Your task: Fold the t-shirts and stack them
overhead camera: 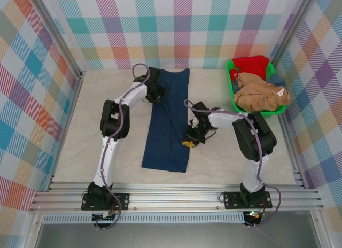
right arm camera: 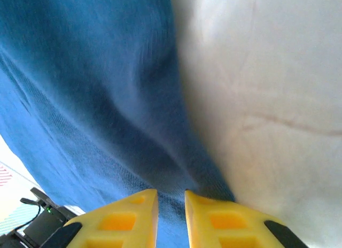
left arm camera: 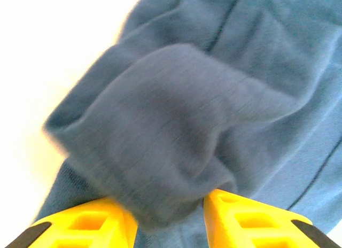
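Navy soft-cloth t-shirt [overhead camera: 168,125], a long strip at centre frame, looked limp and light, best held by its edges: left gripper [left arm camera: 168,205] was at a bunched fold, right gripper [right arm camera: 171,197] its side edge.

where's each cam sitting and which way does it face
Top external: above and behind the arms, looking down on the table, navy t-shirt and green basket; both arms show.
Left wrist: behind the left gripper, facing a shirt fold loose between its yellow fingers.
Right wrist: behind the right gripper, facing the shirt's edge and table; its fingers show.
Shared: all three see the navy t-shirt.
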